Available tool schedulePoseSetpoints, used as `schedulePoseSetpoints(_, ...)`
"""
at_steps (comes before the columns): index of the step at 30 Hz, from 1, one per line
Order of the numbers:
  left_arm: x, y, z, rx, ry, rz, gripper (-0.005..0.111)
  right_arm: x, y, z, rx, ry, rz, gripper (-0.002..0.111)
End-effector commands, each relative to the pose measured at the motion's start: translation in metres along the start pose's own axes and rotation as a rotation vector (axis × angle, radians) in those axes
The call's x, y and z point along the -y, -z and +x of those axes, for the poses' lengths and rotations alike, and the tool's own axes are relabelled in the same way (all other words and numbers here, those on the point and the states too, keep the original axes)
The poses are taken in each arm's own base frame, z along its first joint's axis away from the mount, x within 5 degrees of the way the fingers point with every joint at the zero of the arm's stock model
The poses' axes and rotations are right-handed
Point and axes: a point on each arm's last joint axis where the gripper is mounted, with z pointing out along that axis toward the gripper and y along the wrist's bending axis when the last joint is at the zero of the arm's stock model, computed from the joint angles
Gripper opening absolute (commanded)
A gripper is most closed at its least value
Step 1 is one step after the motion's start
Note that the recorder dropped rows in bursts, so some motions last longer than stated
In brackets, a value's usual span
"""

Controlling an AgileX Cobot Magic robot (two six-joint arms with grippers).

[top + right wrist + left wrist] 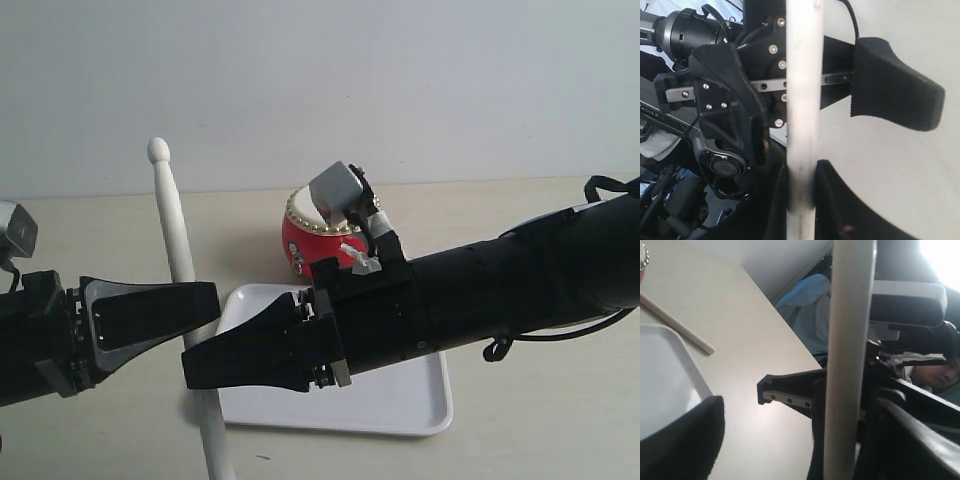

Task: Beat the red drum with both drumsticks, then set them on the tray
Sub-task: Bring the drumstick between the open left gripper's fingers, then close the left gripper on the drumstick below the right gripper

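One drumstick (172, 230) stands nearly upright in front of the tray (400, 400). My right gripper (197, 368) reaches across from the right and is shut on its lower part, as the right wrist view shows (801, 192). My left gripper (205, 300) is open, its fingers either side of the same drumstick (847, 340) a little higher up without closing on it. The second drumstick (677, 322) lies flat on the table beside the tray (665, 375). The red drum (300, 240) stands behind the tray, partly hidden by the right arm.
The right arm (500, 290) spans the tray and drum. The beige table (540, 420) runs to a white wall at the back. In the left wrist view the table edge (790, 335) shows, with a person in blue (807, 310) beyond it.
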Motion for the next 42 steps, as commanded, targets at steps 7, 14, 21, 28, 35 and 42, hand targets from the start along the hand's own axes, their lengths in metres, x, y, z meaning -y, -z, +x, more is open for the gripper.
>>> schedulePoseSetpoints(7, 0.002, -0.001, 0.004, -0.044, -0.002, 0.028, 0.077, 0.012, -0.004, 0.005, -0.006, -0.046, 0.013, 0.0)
schedulePoseSetpoints(14, 0.002, -0.001, 0.003, -0.03, 0.004, 0.024, 0.077, 0.016, -0.005, 0.007, -0.01, -0.058, 0.023, 0.0)
schedulePoseSetpoints(21, 0.002, -0.001, 0.002, -0.026, 0.006, 0.023, 0.077, 0.021, -0.005, 0.007, -0.012, -0.08, 0.072, 0.0)
schedulePoseSetpoints(28, 0.0, -0.002, 0.002, -0.022, 0.012, 0.019, 0.077, 0.018, -0.005, 0.007, -0.011, -0.086, 0.049, 0.0)
schedulePoseSetpoints(35, -0.01, -0.005, 0.007, -0.036, 0.044, -0.001, 0.077, 0.02, -0.005, 0.008, -0.013, -0.089, 0.051, 0.0)
schedulePoseSetpoints(42, -0.015, -0.006, 0.006, 0.002, 0.075, -0.022, 0.077, 0.02, -0.005, 0.008, -0.013, -0.089, 0.051, 0.0)
